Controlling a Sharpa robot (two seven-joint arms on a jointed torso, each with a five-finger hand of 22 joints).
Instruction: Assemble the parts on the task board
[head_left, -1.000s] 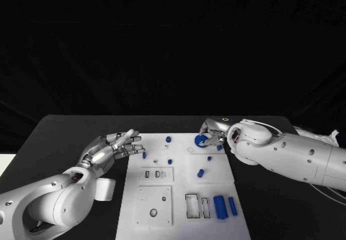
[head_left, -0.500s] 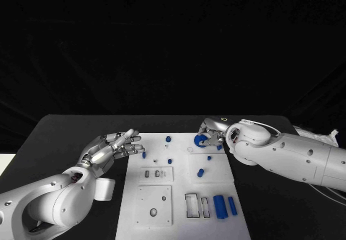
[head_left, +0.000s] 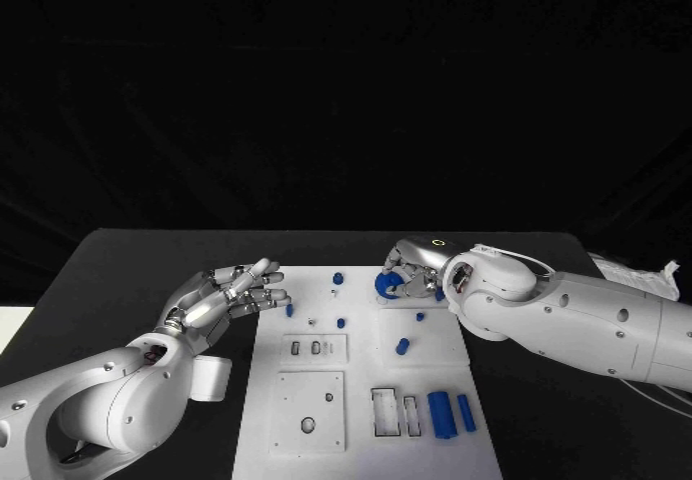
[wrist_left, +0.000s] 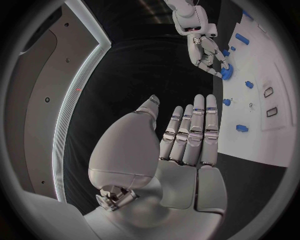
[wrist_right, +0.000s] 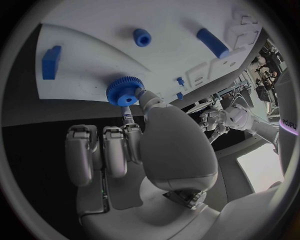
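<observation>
Right hand (head_left: 408, 272) pinches blue gear (head_left: 385, 284) at upper right part of task board (head_left: 274, 420), frame centre. Left hand (head_left: 224, 295) hovers released, fingers spread, just off board's upper left edge. Blue pegs (head_left: 449, 413) lie at board's lower right.

1. A white board (head_left: 368, 400) lies in the middle of the black table (head_left: 130, 270).
2. The right hand (head_left: 408, 272) holds a blue gear (head_left: 385, 285) at the far end of the board.
3. The left hand (head_left: 231, 295) is beside the board, fingers apart, holding nothing.
4. Two long blue bars (head_left: 451, 412) lie at the near right corner.
</observation>
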